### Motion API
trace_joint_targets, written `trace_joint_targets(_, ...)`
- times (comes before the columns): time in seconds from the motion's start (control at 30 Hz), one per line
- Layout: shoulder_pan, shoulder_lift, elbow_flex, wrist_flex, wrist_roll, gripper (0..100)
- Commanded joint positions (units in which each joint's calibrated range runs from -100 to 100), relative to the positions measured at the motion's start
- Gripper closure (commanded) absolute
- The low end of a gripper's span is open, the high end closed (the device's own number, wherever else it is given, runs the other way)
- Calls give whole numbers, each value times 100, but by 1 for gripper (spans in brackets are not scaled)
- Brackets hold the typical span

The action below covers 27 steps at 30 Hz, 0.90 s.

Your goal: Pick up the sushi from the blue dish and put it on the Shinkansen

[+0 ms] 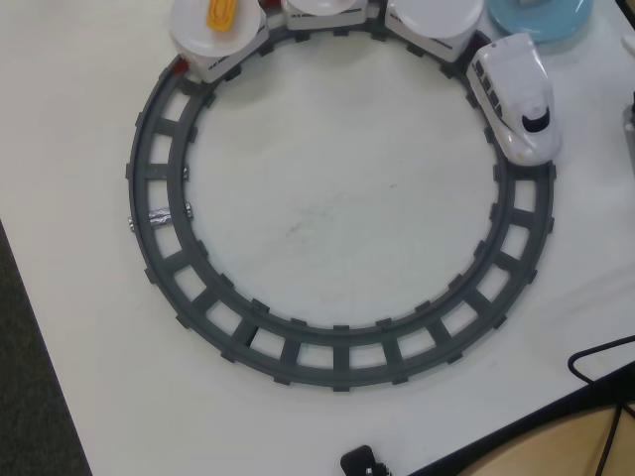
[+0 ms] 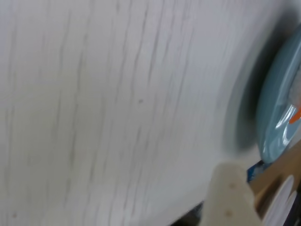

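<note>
The wrist view is blurred. The light-blue dish (image 2: 275,122) stands at the right edge on the white table. An orange sliver of the sushi (image 2: 295,115) shows in it. Of my gripper (image 2: 249,188) only one beige finger (image 2: 229,190) shows, at the bottom, left of and short of the dish; I cannot tell if it is open. In the overhead view the blue dish (image 1: 541,15) is cut off at the top right and a bit of the gripper shows at the right edge. The white Shinkansen (image 1: 516,94) sits on the track's right side, nose toward the bottom. Its cars carry white plates (image 1: 432,18) along the top.
The grey ring track (image 1: 337,362) fills the table's middle. A yellow-orange piece (image 1: 220,12) lies on the left white plate (image 1: 198,35). A black cable (image 1: 600,357) and a black part (image 1: 362,461) lie by the table's front edge. A brown surface (image 2: 270,176) shows below the dish.
</note>
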<state>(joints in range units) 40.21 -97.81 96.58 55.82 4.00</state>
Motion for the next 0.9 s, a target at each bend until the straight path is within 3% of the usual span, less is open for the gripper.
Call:
trace_joint_targets(0.0,195,23,-1399,413,-426,59)
trace_joint_targets(0.27,-227,1309,-4864,1423,-840,59)
trace_joint_targets(0.87,-95,8775,-9164,1586,-1496,59)
